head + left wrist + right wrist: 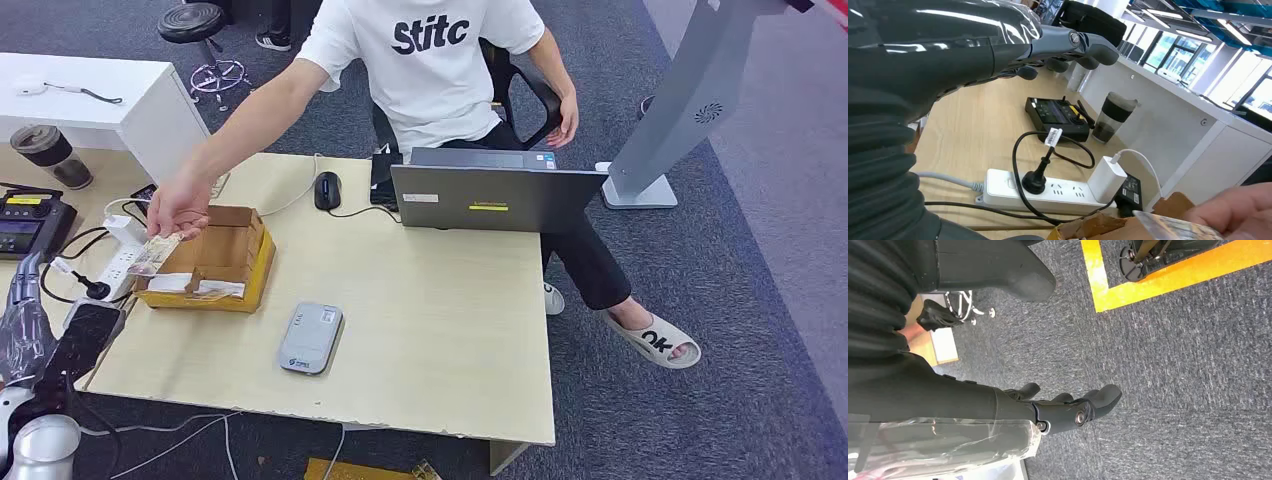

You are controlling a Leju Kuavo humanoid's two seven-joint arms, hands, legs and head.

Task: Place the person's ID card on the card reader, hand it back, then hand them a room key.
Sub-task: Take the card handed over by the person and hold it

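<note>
- The left hand (25, 300) hangs at the counter's (430, 320) left edge beside a white power strip (115, 262), fingers loosely apart and grasping nothing.
- The right hand (1068, 407) hangs over grey carpet (1188, 365), fingers slightly curled and released, clasping nothing.
- A person's hand (178, 208) reaches over the open cardboard box (215, 262) at the counter's left side, pinching a card in a clear sleeve (152, 255); whether it is the ID card I cannot tell.
- The grey card reader (311, 338) lies flat near the counter's front edge, just right of the box, with bare wood stretching to its right.
- A laptop (495, 195) and mouse (327, 189) sit along the far edge.
</note>
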